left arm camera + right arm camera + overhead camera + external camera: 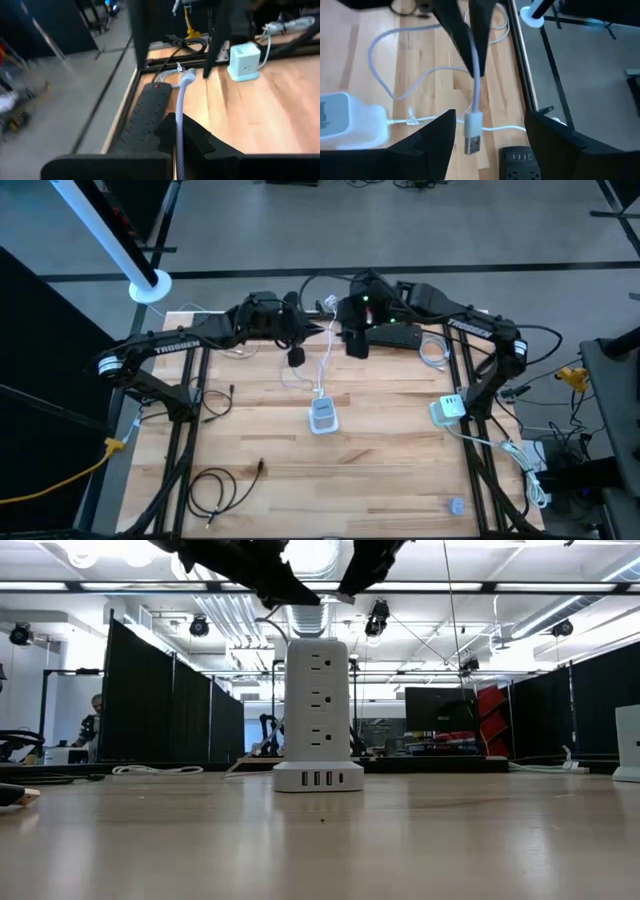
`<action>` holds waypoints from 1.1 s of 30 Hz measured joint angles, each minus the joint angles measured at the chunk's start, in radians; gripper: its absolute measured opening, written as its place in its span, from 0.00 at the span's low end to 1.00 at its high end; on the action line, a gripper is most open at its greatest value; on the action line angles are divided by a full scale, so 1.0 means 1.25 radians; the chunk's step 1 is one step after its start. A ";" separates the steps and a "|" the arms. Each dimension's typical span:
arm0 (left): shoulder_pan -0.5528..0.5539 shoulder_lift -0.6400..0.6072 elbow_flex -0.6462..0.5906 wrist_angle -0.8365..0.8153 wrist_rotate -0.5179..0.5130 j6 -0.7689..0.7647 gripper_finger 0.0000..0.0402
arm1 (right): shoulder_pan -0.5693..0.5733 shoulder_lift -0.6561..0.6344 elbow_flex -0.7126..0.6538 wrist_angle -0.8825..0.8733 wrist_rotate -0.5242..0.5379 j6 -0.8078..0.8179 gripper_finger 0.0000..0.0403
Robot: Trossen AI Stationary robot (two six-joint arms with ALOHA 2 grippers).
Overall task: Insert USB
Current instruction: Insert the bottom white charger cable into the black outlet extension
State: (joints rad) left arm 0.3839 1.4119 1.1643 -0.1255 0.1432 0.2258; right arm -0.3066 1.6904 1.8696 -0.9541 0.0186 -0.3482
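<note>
Cable hangs from the left gripper, whose fingers are closed on it above the far part of the table. USB plug sticks out sideways from the left fingertips, in the gap between the right gripper's fingers. Right fingers stand apart, touching neither plug nor cable. Both grippers meet near the table's far edge, the left one just beside the right one. Charging tower stands upright mid-table, well apart from the plug, with its USB ports in the base. Black power strip lies along the far edge. A second charger sits at the right side.
</note>
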 joint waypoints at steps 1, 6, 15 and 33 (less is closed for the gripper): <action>0.002 0.001 0.000 -0.008 0.000 -0.026 0.00 | 0.006 0.006 0.001 0.003 0.014 -0.011 0.51; 0.006 0.001 0.000 -0.018 -0.011 -0.103 0.00 | 0.029 0.020 0.001 0.007 0.121 -0.043 0.45; 0.011 0.001 0.000 -0.019 -0.047 -0.175 0.00 | 0.043 0.024 -0.004 0.025 0.135 -0.045 0.32; 0.010 0.001 0.000 0.022 -0.043 -0.209 0.00 | 0.043 0.024 -0.023 0.062 0.166 -0.097 0.19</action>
State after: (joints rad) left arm 0.3962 1.4132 1.1641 -0.0981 0.0892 -0.0358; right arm -0.2535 1.7206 1.8408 -0.8765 0.2259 -0.4700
